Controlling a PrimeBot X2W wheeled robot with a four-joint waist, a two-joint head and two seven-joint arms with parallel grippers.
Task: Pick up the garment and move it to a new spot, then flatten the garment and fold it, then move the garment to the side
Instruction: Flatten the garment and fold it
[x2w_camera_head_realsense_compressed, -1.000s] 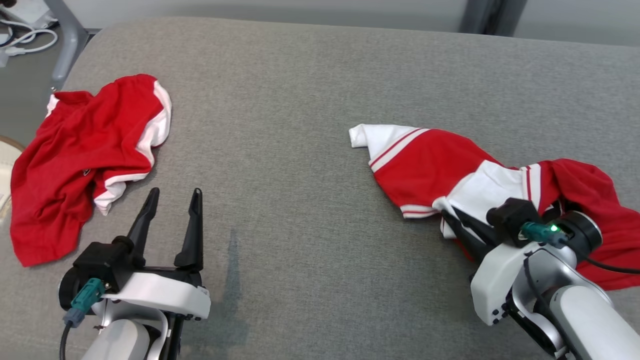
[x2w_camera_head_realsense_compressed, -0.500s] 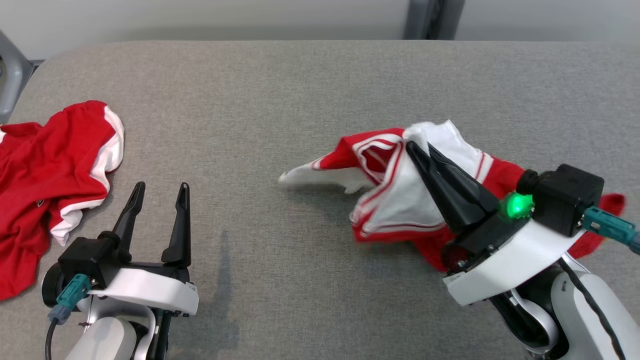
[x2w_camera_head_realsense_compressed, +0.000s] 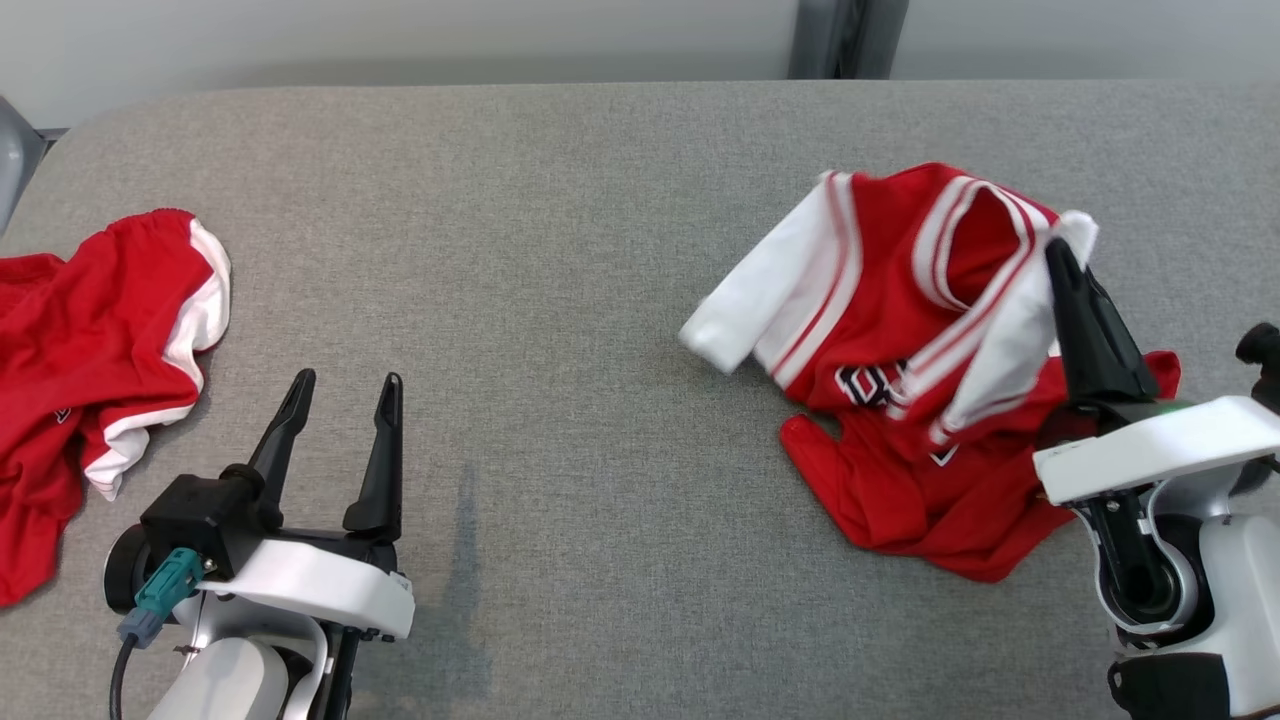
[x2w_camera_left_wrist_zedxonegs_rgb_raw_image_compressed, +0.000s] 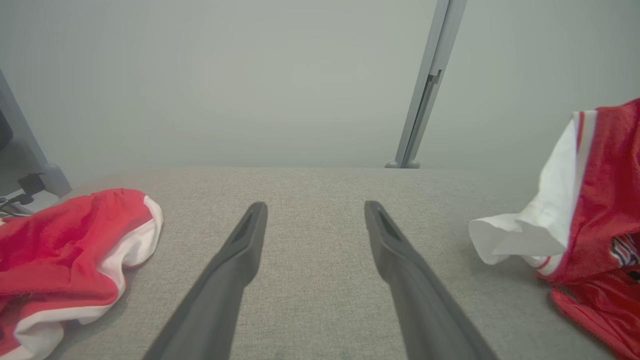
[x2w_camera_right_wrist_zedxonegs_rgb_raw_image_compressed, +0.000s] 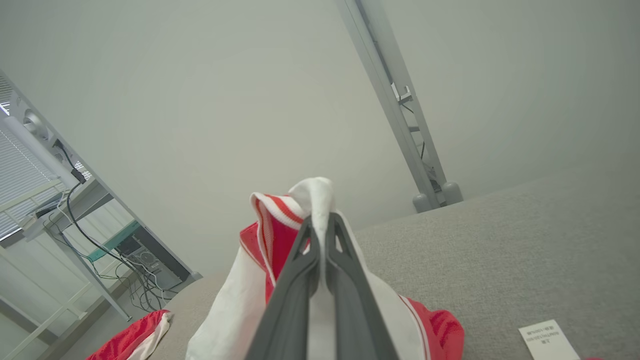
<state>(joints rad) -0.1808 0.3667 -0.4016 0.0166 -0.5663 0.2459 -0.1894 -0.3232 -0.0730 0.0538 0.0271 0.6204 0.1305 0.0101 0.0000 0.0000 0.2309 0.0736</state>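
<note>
Red-and-white jersey-style garment (x2w_camera_head_realsense_compressed: 900, 330) with striped white sleeves is on the right half of the grey fabric-covered table (x2w_camera_head_realsense_compressed: 560, 250). It is partly hoisted: a white striped edge is pinched up high, the lower red body drapes on the surface, and one white sleeve sticks out toward table centre. Right gripper (x2w_camera_head_realsense_compressed: 1062, 258) is clenched on that white edge. The right wrist view shows cloth squeezed between both dark fingers (x2w_camera_right_wrist_zedxonegs_rgb_raw_image_compressed: 295, 285) and bunching above the tips. Left gripper (x2w_camera_head_realsense_compressed: 348, 385) is released, jaws spread wide with nothing between them, over bare table at lower left, well apart from the garment. Crumpled red shorts-like cloth with white trim (x2w_camera_head_realsense_compressed: 100, 330) lies at the far left table edge, near the left gripper, not touching. Small white printed paper tag (x2w_camera_right_wrist_zedxonegs_rgb_raw_image_compressed: 547, 340) lies flat on the table. Grey metal post (x2w_camera_head_realsense_compressed: 840, 40) stands behind the table's far edge.
</note>
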